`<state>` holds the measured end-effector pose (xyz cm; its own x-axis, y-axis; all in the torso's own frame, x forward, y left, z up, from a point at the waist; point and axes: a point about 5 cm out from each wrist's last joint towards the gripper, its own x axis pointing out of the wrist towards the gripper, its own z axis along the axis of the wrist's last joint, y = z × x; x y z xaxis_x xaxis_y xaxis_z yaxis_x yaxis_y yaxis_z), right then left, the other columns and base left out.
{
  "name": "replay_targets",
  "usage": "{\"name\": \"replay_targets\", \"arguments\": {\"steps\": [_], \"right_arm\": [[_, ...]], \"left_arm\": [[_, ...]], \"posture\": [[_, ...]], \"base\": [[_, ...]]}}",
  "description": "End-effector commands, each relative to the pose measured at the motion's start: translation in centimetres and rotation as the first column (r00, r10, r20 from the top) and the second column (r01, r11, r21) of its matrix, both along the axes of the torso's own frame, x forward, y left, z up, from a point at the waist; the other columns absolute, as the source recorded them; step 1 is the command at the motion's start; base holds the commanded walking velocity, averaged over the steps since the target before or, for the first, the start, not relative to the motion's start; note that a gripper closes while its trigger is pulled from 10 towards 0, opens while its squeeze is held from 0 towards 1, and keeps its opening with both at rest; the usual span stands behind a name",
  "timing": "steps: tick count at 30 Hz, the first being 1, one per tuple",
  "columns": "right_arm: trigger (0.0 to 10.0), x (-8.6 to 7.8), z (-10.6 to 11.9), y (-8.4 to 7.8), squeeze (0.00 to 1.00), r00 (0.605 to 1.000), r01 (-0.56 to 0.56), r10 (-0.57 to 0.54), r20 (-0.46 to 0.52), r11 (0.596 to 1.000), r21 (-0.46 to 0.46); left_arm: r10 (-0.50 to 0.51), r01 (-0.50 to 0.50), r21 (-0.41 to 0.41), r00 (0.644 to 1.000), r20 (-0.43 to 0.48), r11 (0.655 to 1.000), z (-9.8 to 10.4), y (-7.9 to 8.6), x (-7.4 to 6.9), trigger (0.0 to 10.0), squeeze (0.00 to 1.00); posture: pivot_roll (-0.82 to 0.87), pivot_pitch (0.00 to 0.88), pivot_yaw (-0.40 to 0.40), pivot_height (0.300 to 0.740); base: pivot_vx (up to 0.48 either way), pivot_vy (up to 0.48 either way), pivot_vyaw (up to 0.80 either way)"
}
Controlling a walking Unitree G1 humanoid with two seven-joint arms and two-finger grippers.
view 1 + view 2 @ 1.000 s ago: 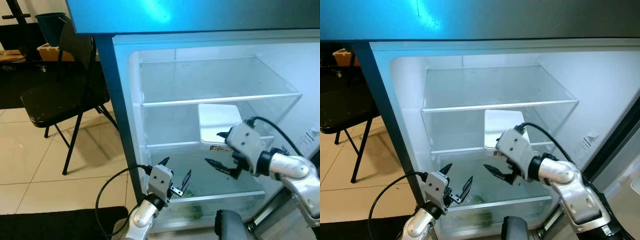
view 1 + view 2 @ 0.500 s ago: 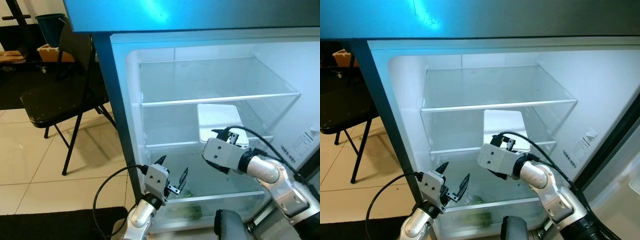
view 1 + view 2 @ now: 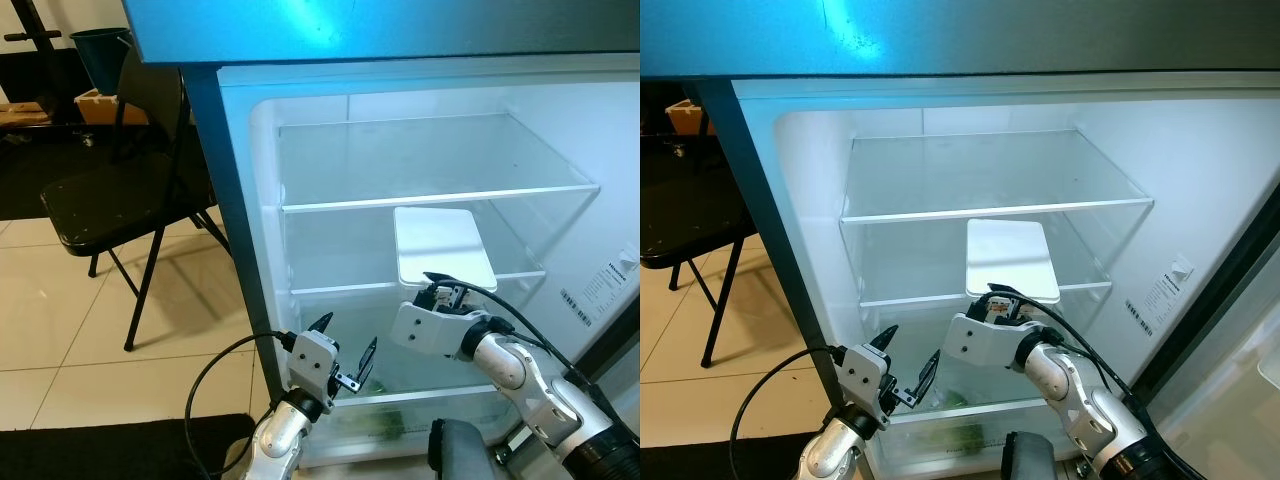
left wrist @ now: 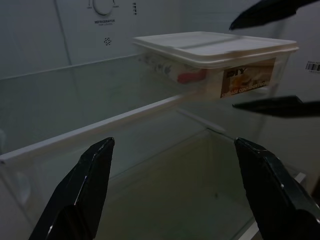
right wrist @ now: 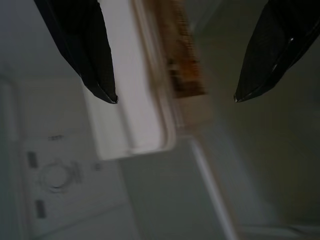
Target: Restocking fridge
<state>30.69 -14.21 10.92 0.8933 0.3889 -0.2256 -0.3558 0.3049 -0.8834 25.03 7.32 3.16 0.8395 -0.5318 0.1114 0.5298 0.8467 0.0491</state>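
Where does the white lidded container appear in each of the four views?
Left eye view: white lidded container on the middle glass shelf, right of centre, above the right claw's wrist.
Right eye view: the container at centre, on the same shelf.
Left wrist view: container beyond the open claw, its label facing the camera.
Right wrist view: container, blurred, between the open fingers.
Shared landmark: the shelf's front edge.

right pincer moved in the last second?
Yes. The right pincer swung left and in under the white container, from just in front of its lower right corner.
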Motion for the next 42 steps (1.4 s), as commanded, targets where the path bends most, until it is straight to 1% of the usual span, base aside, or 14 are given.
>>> {"name": "replay_targets", "arguments": {"steps": [1, 8, 10, 12, 13, 16, 22, 26, 28, 38, 42], "right_arm": [[10.0, 0.3, 0.3, 0.2, 0.0, 0.998, 0.011, -0.012, 0.061, 1.0, 0.006], [10.0, 0.4, 0.1, 0.2, 0.0, 0.993, 0.034, -0.031, 0.111, 0.999, -0.019], [10.0, 0.3, -0.4, 0.2, 0.0, 0.994, 0.033, -0.03, 0.107, 0.999, -0.029], [10.0, 0.0, -1.5, 0.5, 0.0, 0.996, 0.027, -0.024, 0.087, 0.999, -0.042], [10.0, 0.0, -1.5, 0.5, 0.0, 0.996, 0.027, -0.024, 0.087, 0.999, -0.042], [10.0, -0.4, -3.0, 0.6, 0.0, 0.998, 0.028, -0.025, 0.053, 0.998, -0.061], [10.0, -0.3, -4.0, 0.4, 0.0, 0.996, 0.063, -0.058, 0.071, 0.995, -0.079], [10.0, 0.1, -4.1, 0.1, 0.0, 0.988, 0.112, -0.1, 0.119, 0.989, -0.095], [10.0, 0.2, -4.1, 0.0, 0.0, 0.986, 0.119, -0.106, 0.13, 0.988, -0.1], [10.0, 0.4, -4.3, 0.2, 0.0, 0.976, 0.118, -0.093, 0.198, 0.985, -0.122], [10.0, 0.5, -4.5, 0.0, 0.0, 0.97, 0.134, -0.1, 0.221, 0.98, -0.145]], "left_arm": [[-0.019, 0.018, -0.019, 1.0, -0.015, 1.0, -0.2, -0.9, -0.5, 10.0, 0.0], [-0.017, 0.017, -0.022, 1.0, -0.011, 1.0, 0.0, -1.0, -0.2, 10.0, 0.0], [-0.017, 0.017, -0.024, 1.0, -0.009, 1.0, 0.1, -1.1, -0.2, 10.0, 0.0], [-0.021, 0.021, -0.025, 1.0, -0.006, 0.999, 0.2, -1.3, -0.2, 10.0, 0.0], [-0.021, 0.021, -0.025, 1.0, -0.006, 0.999, 0.2, -1.3, -0.2, 10.0, 0.0], [-0.024, 0.024, -0.026, 1.0, -0.005, 0.999, 0.2, -1.4, -0.3, 10.0, 0.0], [-0.023, 0.023, -0.029, 1.0, 0.001, 0.999, 0.3, -1.5, -0.3, 10.0, 0.0], [-0.021, 0.022, -0.028, 1.0, 0.007, 0.999, 0.4, -1.5, -0.1, 10.0, 0.0], [-0.02, 0.02, -0.028, 1.0, 0.007, 0.999, 0.4, -1.5, -0.1, 10.0, 0.0], [-0.02, 0.02, -0.028, 1.0, 0.004, 0.999, 0.4, -1.5, -0.2, 10.0, 0.0], [-0.019, 0.019, -0.029, 1.0, 0.004, 0.999, 0.4, -1.5, -0.2, 10.0, 0.0]], "posture": [[-0.04, 0.0, -0.027, 0.43], [-0.04, 0.0, -0.024, 0.43], [-0.04, 0.0, -0.023, 0.43], [-0.04, 0.0, -0.023, 0.43], [-0.04, 0.0, -0.023, 0.43], [-0.04, 0.0, -0.024, 0.43], [-0.04, 0.0, -0.023, 0.43], [-0.03, 0.0, -0.026, 0.43], [-0.03, 0.0, -0.026, 0.43], [-0.03, 0.0, -0.026, 0.43], [-0.03, 0.0, -0.029, 0.43]], "base": [[0.0, 0.0, 0.0], [0.0, 0.0, 0.0], [0.0, 0.0, 0.0], [0.0, 0.0, 0.0], [0.0, 0.0, 0.0], [0.0, 0.0, 0.0], [0.0, 0.0, 0.0], [0.0, 0.0, 0.0], [0.0, 0.0, 0.0], [0.0, 0.0, 0.0], [0.0, 0.0, 0.0]]}}
